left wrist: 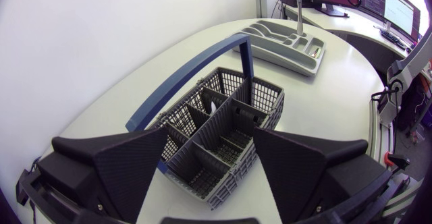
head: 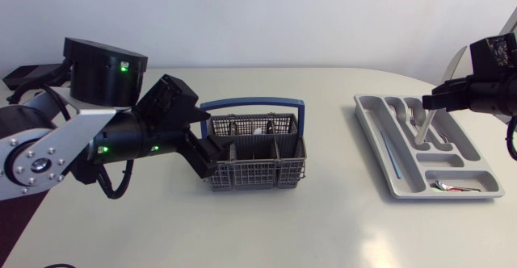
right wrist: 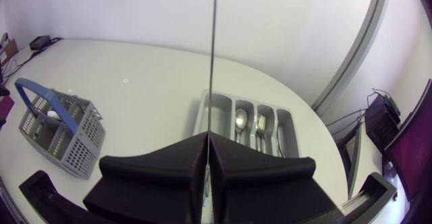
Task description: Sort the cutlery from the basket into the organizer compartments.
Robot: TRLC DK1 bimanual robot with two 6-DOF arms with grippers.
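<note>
The left claw (head: 208, 152) is spread wide, with the near end of the basket (head: 260, 169) between its fingers (left wrist: 125, 160); I cannot tell if they touch it. The basket stands mid-table under its blue handle (head: 252, 103), with a pale utensil (head: 257, 129) in a rear compartment. At the right, the right claw (head: 432, 101) pinches a knife (head: 422, 126), which hangs tilted over the middle slots of the organizer (head: 380, 148). A spoon (right wrist: 241, 119) and a fork (right wrist: 261, 123) lie in neighbouring slots.
</note>
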